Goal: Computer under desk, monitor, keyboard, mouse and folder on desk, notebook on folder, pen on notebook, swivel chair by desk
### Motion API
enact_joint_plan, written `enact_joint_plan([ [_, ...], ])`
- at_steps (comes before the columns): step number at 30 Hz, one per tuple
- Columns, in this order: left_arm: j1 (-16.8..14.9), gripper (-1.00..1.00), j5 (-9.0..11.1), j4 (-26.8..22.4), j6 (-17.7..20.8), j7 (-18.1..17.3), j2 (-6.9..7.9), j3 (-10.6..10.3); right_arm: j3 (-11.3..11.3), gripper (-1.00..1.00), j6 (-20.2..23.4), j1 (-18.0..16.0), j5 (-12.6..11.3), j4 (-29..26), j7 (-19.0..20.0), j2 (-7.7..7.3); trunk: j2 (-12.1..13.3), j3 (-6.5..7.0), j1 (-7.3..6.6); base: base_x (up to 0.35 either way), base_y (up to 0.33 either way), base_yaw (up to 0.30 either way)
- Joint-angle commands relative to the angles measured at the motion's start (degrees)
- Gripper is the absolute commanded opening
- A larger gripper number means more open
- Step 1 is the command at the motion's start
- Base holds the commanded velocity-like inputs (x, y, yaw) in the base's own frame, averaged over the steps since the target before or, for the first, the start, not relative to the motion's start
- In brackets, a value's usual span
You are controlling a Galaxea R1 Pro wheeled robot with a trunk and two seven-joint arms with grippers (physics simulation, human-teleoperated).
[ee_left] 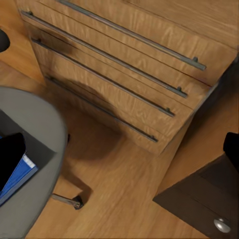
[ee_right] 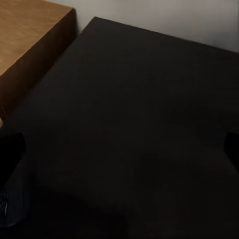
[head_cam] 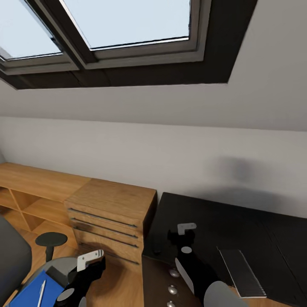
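Note:
The black desk (head_cam: 238, 226) fills the lower right of the head view. On it, near the front, lies the dark-grey notebook (head_cam: 242, 273). My right gripper (head_cam: 186, 232) hovers open over the desk's left part (ee_right: 129, 114), holding nothing. A small dark rounded shape (ee_right: 11, 211), possibly the mouse, lies on the desk close to that gripper. At the lower left, the blue folder (head_cam: 30, 294) rests on the swivel chair's grey seat (head_cam: 57, 266) with the pale pen (head_cam: 41, 292) on top. My left gripper (head_cam: 91, 260) is open above the seat's edge (ee_left: 35, 129), beside the folder (ee_left: 19, 177).
A light-wood drawer chest (head_cam: 111, 213) stands between the desk and the low wood shelves (head_cam: 30, 192). The desk's drawer unit shows silver knobs (head_cam: 172, 290). The chair's back (head_cam: 13, 260) and a black armrest (head_cam: 51, 239) are at the left. Skylights (head_cam: 128, 21) sit in the sloped ceiling.

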Motion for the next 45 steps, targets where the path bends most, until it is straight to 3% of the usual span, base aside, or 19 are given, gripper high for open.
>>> enact_joint_plan([
  [1,-0.01,1.0,0.45,-0.17,0.24,0.26,-0.02,0.09,0.31,1.0,0.57,-0.08,-0.27,0.07,-0.37,0.0,-0.1,-0.11,0.06,0.329,0.097,0.0],
  [9,-0.01,1.0,0.43,-1.08,0.23,0.26,0.02,0.5,0.46,1.0,7.38,-0.09,-0.29,0.21,0.03,0.0,-0.1,-0.11,0.06,0.329,0.097,0.0],
  [11,-0.01,1.0,0.72,-2.12,0.3,0.23,0.02,1.95,0.47,1.0,8.09,-0.09,-0.29,0.22,0.05,0.0,-0.1,-0.11,0.06,0.307,0.081,0.0],
  [16,0.01,1.0,3.6,-4.06,0.58,0.19,0.0,3.79,0.47,1.0,8.64,-0.09,-0.33,0.32,0.44,0.0,-0.1,-0.11,0.06,0.152,0.032,0.0],
  [17,0.05,1.0,6.3,-5.16,0.69,0.2,0.0,4.18,0.47,1.0,8.75,-0.09,-0.35,0.41,2.04,0.0,-0.1,-0.11,0.06,0.038,0.008,0.0],
  [22,0.07,1.0,7.97,-5.93,0.75,0.23,0.0,4.36,0.47,1.0,8.97,-0.09,-0.31,0.54,5.24,0.0,-0.1,-0.11,0.06,0.021,0.004,0.0],
  [29,0.08,1.0,8.71,-7.28,0.7,0.25,-0.05,4.46,0.52,1.0,10.99,-0.09,-0.29,1.16,8.69,0.0,-0.1,-0.11,0.06,0.006,0.001,0.0],
  [42,0.08,1.0,8.86,-8.42,0.7,0.35,-0.15,5.55,0.56,1.0,15.17,-0.09,-0.36,1.63,9.58,0.0,-0.1,-0.11,0.06,0.0,0.0,0.0],
  [45,0.08,1.0,8.87,-8.49,0.69,0.35,-0.16,5.7,0.56,1.0,15.68,-0.09,-0.37,1.63,9.64,0.0,-1.3,-0.65,0.72,0.0,0.0,0.0],
])
